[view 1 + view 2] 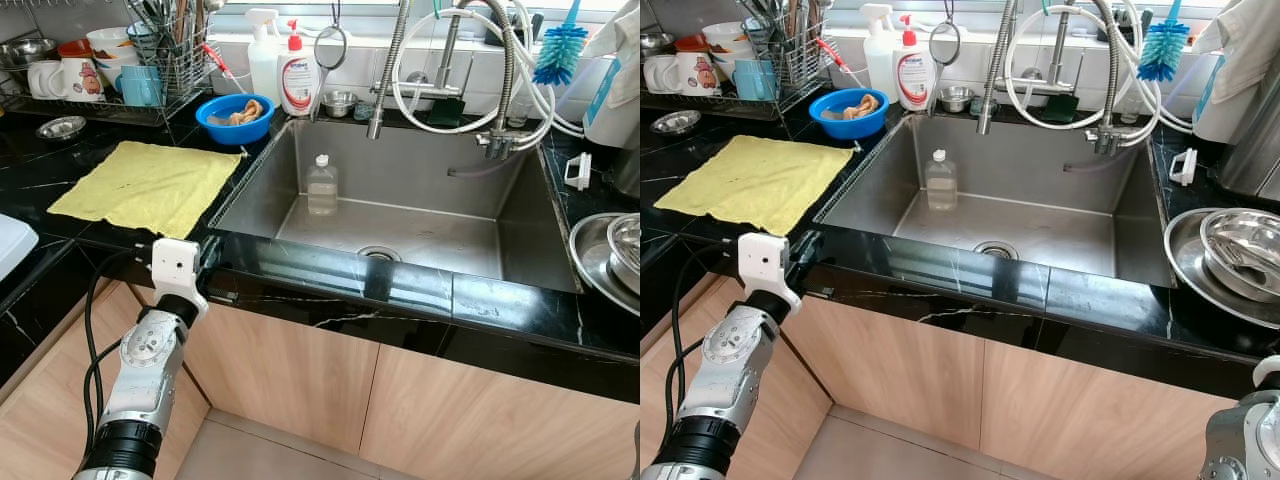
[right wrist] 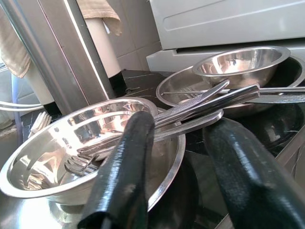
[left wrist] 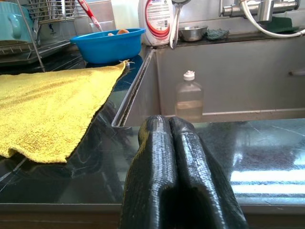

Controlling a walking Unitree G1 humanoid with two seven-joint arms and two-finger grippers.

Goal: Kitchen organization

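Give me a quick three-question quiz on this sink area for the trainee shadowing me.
1. True or false: the plastic bottle stands upright inside the sink.
2. What lies flat on the counter to the left of the sink? A) yellow cloth B) blue bowl C) bottle brush
3. Fill in: the left gripper has its fingers ____ at the counter's front edge, while the right gripper is open near the steel bowl holding cutlery.

Key: 1 true; 2 A; 3 shut.
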